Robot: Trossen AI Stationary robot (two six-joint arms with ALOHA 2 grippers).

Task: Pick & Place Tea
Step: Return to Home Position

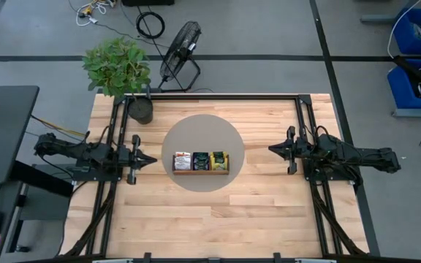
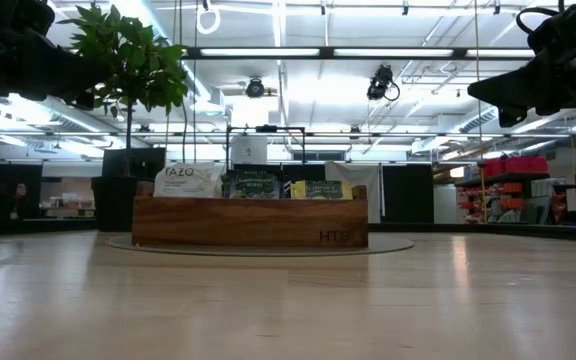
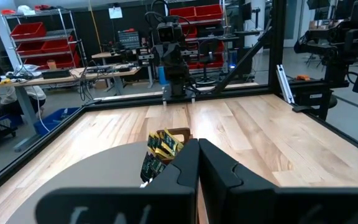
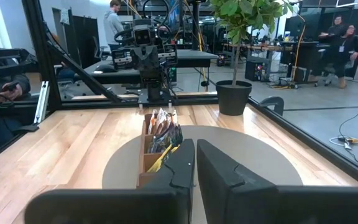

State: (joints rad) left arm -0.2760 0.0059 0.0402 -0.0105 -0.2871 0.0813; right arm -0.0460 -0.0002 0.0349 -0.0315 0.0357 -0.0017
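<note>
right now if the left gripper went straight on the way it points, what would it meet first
Seen from above, the wooden tray with tea sachets lies first in line. But the low view shows the left gripper well above the tabletop, so it may pass over them toward the right gripper.

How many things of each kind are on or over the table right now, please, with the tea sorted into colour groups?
Grippers: 2 (left gripper, right gripper, both shut)
Wooden tray: 1
Round mat: 1
Potted plant: 1
Tea colour groups in the tray: 3 (orange-and-white tea, dark navy tea, yellow-green tea); single sachets cannot be counted
Total: 8
</note>
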